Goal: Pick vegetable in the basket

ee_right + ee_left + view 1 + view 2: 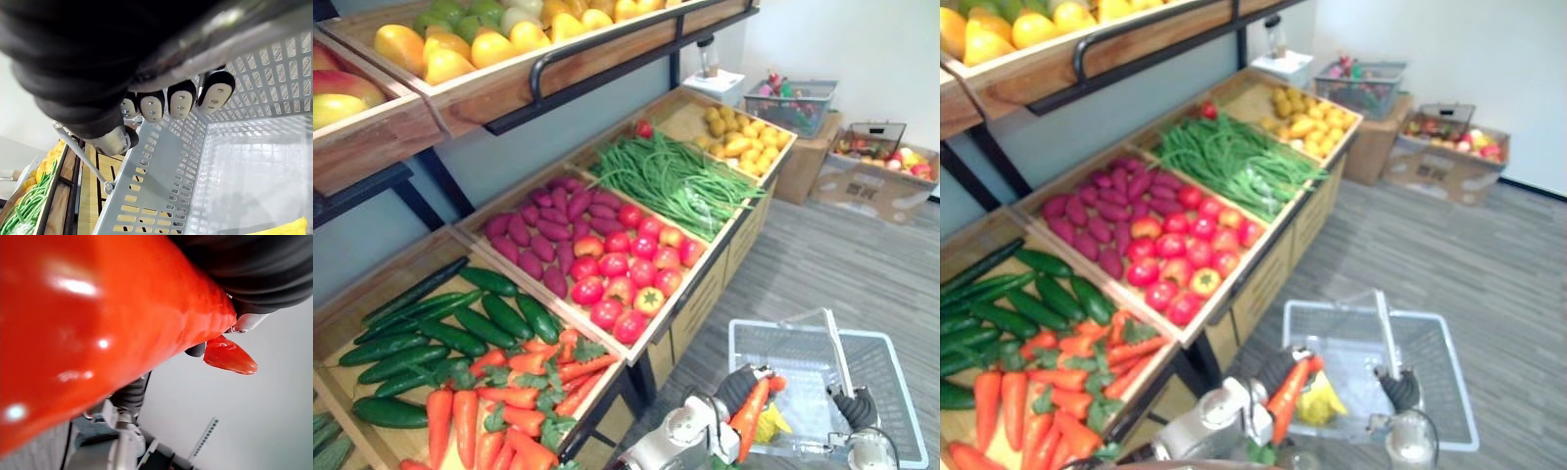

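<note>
Nearest, the left hand [736, 385] is clamped round a carrot [749, 419], holding it over the near-left corner of the grey basket [783, 343], where a yellow item [770, 424] lies. The right hand [850, 406] has its fingers [181, 100] curled round the basket's handle [835, 348]. Farther left, crates hold piled carrots [509, 392], cucumbers [440, 333], tomatoes [626, 269] green beans and, farthest, yellow produce.
</note>
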Controlling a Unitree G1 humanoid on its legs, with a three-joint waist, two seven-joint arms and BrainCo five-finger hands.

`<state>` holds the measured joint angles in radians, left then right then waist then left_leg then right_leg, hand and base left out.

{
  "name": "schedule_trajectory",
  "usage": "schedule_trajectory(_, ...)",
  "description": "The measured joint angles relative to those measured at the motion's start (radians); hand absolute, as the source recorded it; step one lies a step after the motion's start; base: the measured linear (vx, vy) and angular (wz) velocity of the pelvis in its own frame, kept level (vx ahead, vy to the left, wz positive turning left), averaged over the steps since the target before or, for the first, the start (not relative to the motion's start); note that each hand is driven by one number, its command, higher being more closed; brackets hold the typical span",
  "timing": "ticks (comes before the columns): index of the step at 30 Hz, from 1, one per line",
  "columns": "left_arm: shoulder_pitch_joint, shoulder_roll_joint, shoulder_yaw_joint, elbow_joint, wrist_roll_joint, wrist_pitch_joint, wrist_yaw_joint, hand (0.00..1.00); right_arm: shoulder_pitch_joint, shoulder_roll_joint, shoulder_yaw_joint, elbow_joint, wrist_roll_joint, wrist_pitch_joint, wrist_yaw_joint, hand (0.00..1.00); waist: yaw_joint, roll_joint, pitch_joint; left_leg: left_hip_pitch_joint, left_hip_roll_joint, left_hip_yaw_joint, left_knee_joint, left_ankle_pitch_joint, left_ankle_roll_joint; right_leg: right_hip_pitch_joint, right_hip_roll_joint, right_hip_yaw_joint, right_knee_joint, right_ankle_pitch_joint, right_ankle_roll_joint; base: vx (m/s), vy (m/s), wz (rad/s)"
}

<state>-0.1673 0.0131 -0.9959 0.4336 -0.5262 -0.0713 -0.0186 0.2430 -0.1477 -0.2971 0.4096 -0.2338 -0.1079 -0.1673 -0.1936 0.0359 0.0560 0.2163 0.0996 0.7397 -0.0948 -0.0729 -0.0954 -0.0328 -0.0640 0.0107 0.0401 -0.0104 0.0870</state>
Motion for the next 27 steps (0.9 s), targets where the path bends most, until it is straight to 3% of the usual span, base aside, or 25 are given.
schedule_trajectory(8,-0.080,-0.037,-0.035,0.185,0.120,0.008,0.096,1.00,-0.001,0.030,0.111,-0.024,0.064,0.014,-0.027,1.00,-0.049,-0.022,0.014,0.015,0.004,0.054,0.000,-0.005,-0.007,-0.020,0.017,0.048,0.015,0.000,0.000,-0.03,-0.018,-0.20)
schedule_trajectory(18,-0.086,-0.038,-0.050,0.250,0.238,0.008,0.176,1.00,0.025,0.068,0.251,-0.090,0.129,0.016,-0.042,1.00,-0.076,-0.061,0.038,0.012,0.007,0.107,0.000,-0.010,-0.014,-0.055,0.032,0.088,0.028,0.001,-0.001,-0.02,-0.026,-0.14)
schedule_trajectory(27,-0.160,-0.045,-0.043,0.323,0.330,0.008,0.226,1.00,0.038,0.086,0.300,-0.091,0.158,0.011,-0.043,1.00,-0.079,-0.069,0.042,-0.013,0.013,0.128,0.029,-0.018,-0.015,-0.082,0.034,0.107,0.030,0.001,-0.001,0.00,-0.023,-0.07)
